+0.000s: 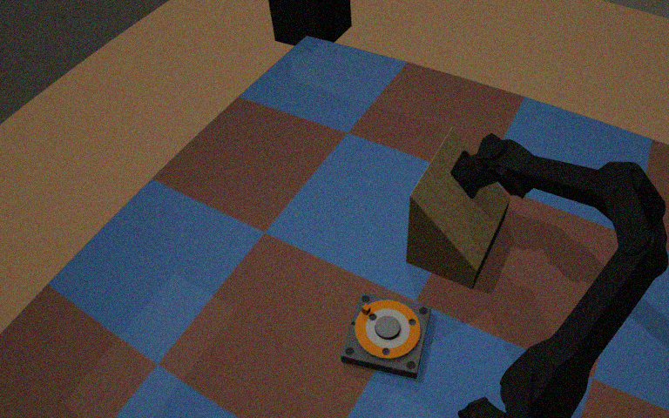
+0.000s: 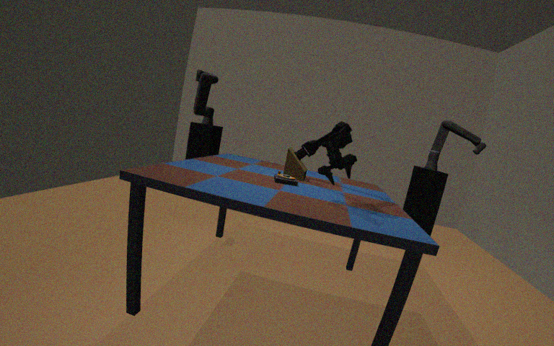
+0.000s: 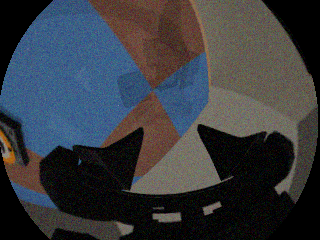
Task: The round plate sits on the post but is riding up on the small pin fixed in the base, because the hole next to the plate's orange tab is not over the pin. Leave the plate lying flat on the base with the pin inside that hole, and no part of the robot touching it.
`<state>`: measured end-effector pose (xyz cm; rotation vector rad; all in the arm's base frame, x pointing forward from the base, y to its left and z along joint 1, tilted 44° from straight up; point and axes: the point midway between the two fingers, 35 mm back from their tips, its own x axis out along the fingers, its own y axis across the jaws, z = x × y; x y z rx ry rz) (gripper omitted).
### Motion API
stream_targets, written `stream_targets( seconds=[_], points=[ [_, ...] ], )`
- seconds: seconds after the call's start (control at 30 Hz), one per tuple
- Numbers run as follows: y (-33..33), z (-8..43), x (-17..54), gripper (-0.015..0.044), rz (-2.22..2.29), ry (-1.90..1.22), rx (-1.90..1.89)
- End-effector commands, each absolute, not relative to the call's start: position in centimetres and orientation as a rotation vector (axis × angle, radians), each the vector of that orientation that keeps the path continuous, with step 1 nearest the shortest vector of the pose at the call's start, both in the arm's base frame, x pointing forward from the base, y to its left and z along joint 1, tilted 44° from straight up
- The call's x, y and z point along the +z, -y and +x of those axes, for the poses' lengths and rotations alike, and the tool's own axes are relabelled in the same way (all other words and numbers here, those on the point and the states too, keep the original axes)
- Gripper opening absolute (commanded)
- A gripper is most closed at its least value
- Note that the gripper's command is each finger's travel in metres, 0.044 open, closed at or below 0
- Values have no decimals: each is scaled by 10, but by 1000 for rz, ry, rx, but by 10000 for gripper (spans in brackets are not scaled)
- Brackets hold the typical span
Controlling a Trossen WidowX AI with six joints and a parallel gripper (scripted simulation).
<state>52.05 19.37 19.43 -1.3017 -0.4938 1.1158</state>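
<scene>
The round orange plate [image 1: 387, 328] lies on a dark grey square base [image 1: 385, 336] near the front of the checkered surface [image 1: 306, 206], on a brown square at its border with a blue one. A pale ring and a grey post [image 1: 387, 326] fill the plate's middle, and small dark holes show around the orange rim. The orange tab [image 1: 366, 309] sits at the plate's far-left edge, toward one corner of the base; the pin cannot be made out, nor whether the plate rides up on it. A tan wedge-shaped block [image 1: 456, 212] stands behind the base, apart from it, its sloped face falling toward the right. The black arm [image 1: 606, 236] reaches out to the right from the wedge's sloped face and bends toward the front, so that the hand [image 1: 470, 174] hangs at the right front, well apart from the plate. In the wrist view the hand [image 3: 170, 146] stands wide, its two dark fingers spread with only the surface seen between them, holding nothing; a sliver of the orange plate [image 3: 8, 150] shows at the far left edge.
</scene>
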Motion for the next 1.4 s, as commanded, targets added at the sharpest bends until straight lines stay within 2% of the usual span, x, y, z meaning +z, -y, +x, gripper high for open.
stream_targets(
  seconds=[0.0, 0.1, 0.27, 0.47, 0.57, 0.77, 0.9, 1.37],
  points=[
    [-189, 521, 189, 374, -1284, 463, 1121],
    [-137, 514, 135, 295, -1063, 114, 1151],
    [-94, 497, 91, 164, -851, -177, 1137],
    [-26, 434, 18, 6, -459, -680, 1043],
    [-6, 407, -1, 0, -283, -846, 983],
    [33, 307, -38, 0, 334, -1322, 720],
    [37, 268, -41, 0, 558, -1470, 610],
    [23, 263, -54, 0, 578, -1482, 600]
  ],
)
